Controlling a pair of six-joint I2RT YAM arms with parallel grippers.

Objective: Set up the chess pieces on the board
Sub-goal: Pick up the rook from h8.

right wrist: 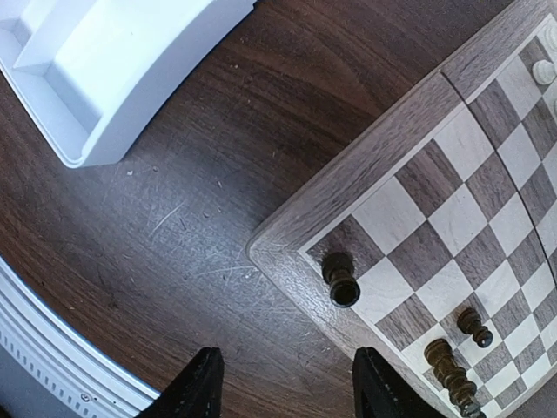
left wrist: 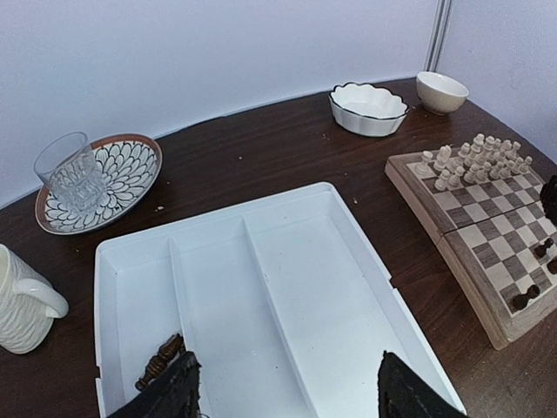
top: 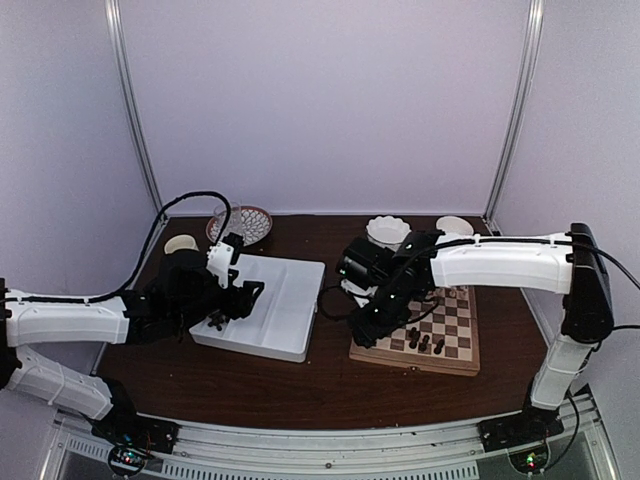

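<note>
The board [top: 452, 322] lies on the right side of the table [top: 300, 392], with the white tray [left wrist: 305, 279] to its left. The right fingers [right wrist: 198, 392] hang over the board's near left corner, spread apart with nothing between them. Just beyond them one of the dark chess pieces [right wrist: 341, 280] stands upright on the corner square, clear of both fingers, and a few more stand further right along the near rows. Cream chessmen [left wrist: 474, 161] crowd the board's far rows. The left fingers [left wrist: 170, 396] hover over the near end of the tray, also wide apart and empty. Beside the left one a dark piece [left wrist: 159, 361] lies on its side in the tray's left compartment, close to the divider. On the far left stand a glass [left wrist: 70, 172] on a patterned plate [left wrist: 130, 170] and a cream mug [left wrist: 22, 300]. Far of the board sit a scalloped bowl [left wrist: 368, 106] and a small cream bowl [left wrist: 441, 91].
</note>
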